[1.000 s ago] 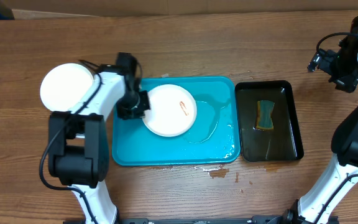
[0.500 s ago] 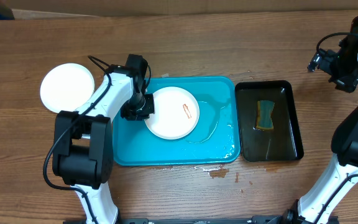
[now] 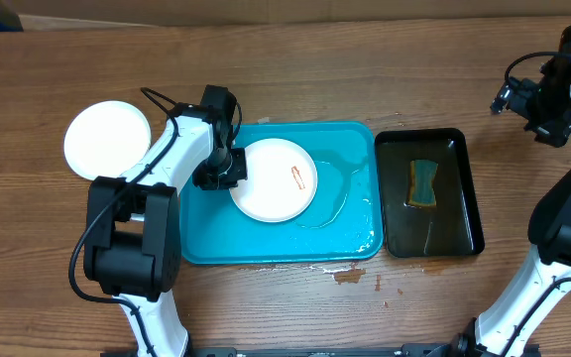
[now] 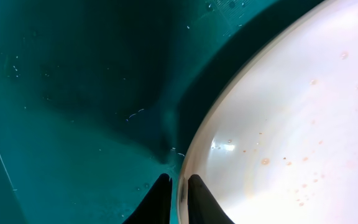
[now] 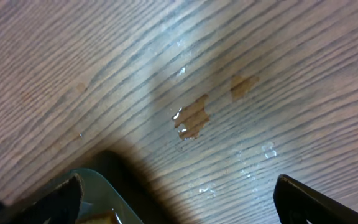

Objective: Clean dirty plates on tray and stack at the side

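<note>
A white dirty plate (image 3: 274, 178) with an orange-brown smear lies near the middle of the turquoise tray (image 3: 345, 223). My left gripper (image 3: 224, 171) is at the plate's left rim. In the left wrist view its two dark fingers (image 4: 160, 202) stand one on each side of the rim, shut on the plate (image 4: 291, 124), which shows small brown specks over the wet tray (image 4: 73, 93). A second white plate (image 3: 107, 139) rests on the table to the left of the tray. My right gripper (image 3: 523, 104) hangs open at the far right, nothing between its fingers (image 5: 61, 199).
A narrow black tray (image 3: 464, 178) holding a sponge (image 3: 423, 184) in water stands right of the turquoise tray; its corner (image 5: 98, 186) shows in the right wrist view. Brown wet spots (image 5: 191, 118) mark the wood, and a spill (image 3: 350, 275) lies near the table's front edge.
A second ago the left gripper and the plate sat a little further left; both shifted slightly right, and the arm's elbow did too. The right arm is unmoved.
</note>
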`<act>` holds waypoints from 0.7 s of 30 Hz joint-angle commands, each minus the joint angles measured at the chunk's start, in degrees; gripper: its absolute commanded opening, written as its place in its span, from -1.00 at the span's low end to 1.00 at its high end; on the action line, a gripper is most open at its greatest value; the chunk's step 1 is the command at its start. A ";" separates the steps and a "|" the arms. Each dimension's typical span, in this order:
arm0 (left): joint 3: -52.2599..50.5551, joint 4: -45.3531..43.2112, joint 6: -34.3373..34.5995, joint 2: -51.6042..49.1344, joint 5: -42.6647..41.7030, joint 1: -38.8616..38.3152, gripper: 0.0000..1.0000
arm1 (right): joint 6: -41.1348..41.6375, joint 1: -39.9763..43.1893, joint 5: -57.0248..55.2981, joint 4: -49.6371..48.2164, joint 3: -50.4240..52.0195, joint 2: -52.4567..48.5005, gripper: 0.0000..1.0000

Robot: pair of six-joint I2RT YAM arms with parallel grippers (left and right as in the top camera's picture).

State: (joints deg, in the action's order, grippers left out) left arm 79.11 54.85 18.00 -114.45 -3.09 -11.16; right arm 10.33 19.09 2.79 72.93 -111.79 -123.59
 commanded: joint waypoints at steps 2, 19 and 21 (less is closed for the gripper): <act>-0.35 -0.04 0.07 -0.20 0.96 -0.13 -0.75 | 0.68 0.04 6.47 1.62 -0.70 1.40 1.00; -1.92 -2.36 1.77 -0.20 0.50 -0.13 -0.71 | -8.31 -10.67 11.80 17.94 -0.24 3.26 0.15; -1.92 -2.40 1.77 -0.20 0.50 -0.13 -0.70 | -6.60 -12.81 8.85 18.88 0.63 3.26 0.15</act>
State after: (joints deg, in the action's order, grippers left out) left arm 77.58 52.58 18.70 -114.45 -2.74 -11.16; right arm 2.55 8.75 15.81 91.31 -111.74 -123.13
